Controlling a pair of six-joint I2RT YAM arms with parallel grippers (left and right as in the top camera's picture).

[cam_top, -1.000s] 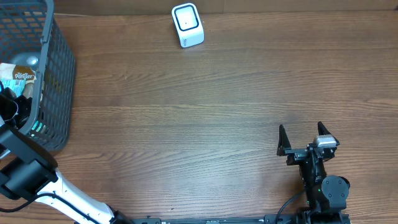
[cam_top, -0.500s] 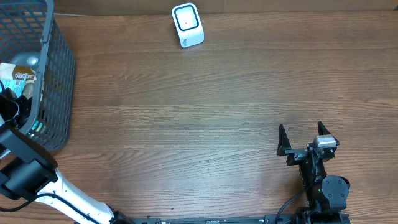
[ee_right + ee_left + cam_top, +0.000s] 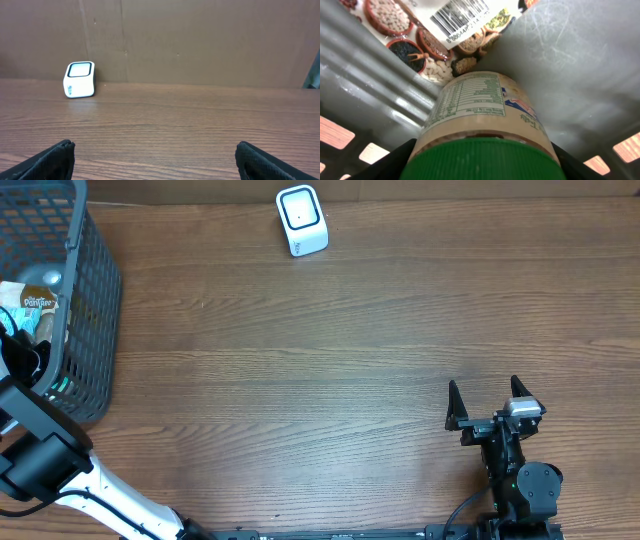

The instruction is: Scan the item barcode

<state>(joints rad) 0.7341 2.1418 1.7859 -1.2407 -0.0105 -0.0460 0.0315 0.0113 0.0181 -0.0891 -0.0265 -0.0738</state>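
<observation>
Nearest the robot's base, the right gripper hovers well above the wooden table with its two black fingers spread wide and nothing between them.

Further along, at the left edge, stands a dark grey mesh basket, and the left arm reaches down into it. The item is in there: a jar of pale tan stuff with a broad green lid turned towards the wrist camera. The left gripper has one dark finger on each side of that lid, right against it. Whether they are actually squeezing it, I cannot tell.

The jar's label is a cream panel with rows of fine green print set out like a nutrition table, too small to read. A red and blue mark sits on its right side, cut off by the curve of the jar.

Just beyond the jar, touching its far end, lies a packet printed with bowls of beans and grains. It carries a white patch with a black barcode; the digits under it are not legible. From above, a blue and white wrapper with orange lettering also shows in the basket, and I cannot make out the word.

At the far edge of the table, well apart from both arms, sits the scanner, a small white box with a dark-rimmed window on top.
</observation>
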